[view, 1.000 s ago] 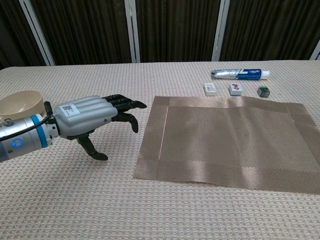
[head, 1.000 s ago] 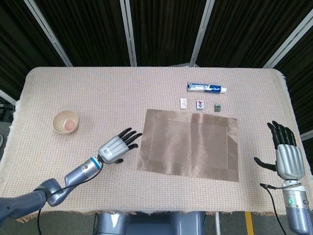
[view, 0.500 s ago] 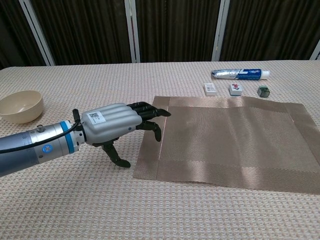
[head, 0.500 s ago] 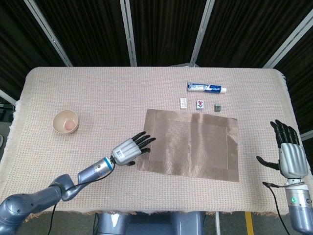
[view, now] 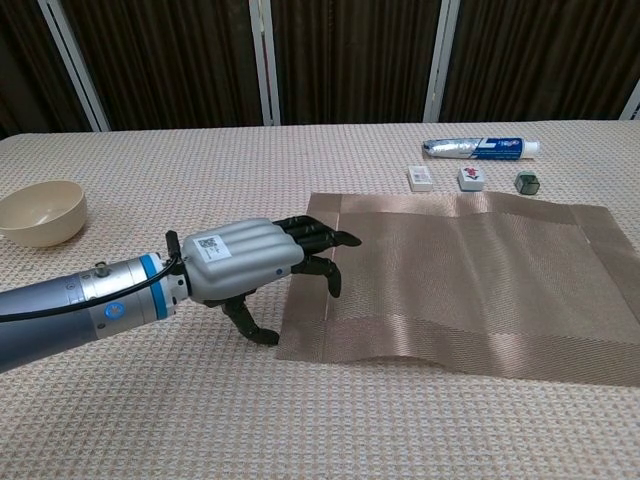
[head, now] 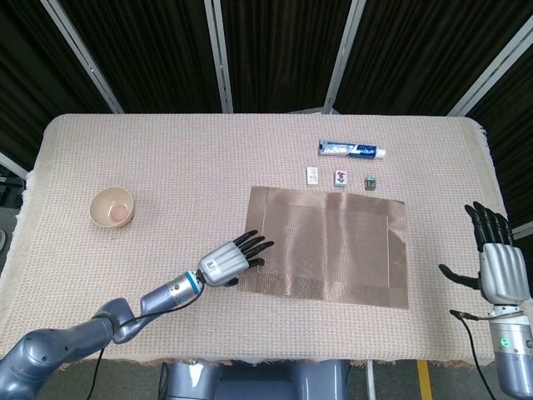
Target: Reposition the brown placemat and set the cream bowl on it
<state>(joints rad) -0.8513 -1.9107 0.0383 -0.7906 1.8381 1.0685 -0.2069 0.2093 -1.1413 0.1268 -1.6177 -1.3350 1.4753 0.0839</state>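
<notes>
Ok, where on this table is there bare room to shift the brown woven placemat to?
The widest free patch is the cloth between the cream bowl and the brown woven placemat, ahead of the left hand at its near-left corner. The far-left stretch behind the bowl is bare too. It is crowded behind the mat: three small tiles and a blue toothpaste tube.

no readable text, toothpaste tube (view: 481,148) print too small

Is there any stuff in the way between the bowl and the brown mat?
Nothing visible. Only bare tablecloth lies between the bowl and the mat. The left robot hand is at the mat's near left corner, off that path.
</notes>
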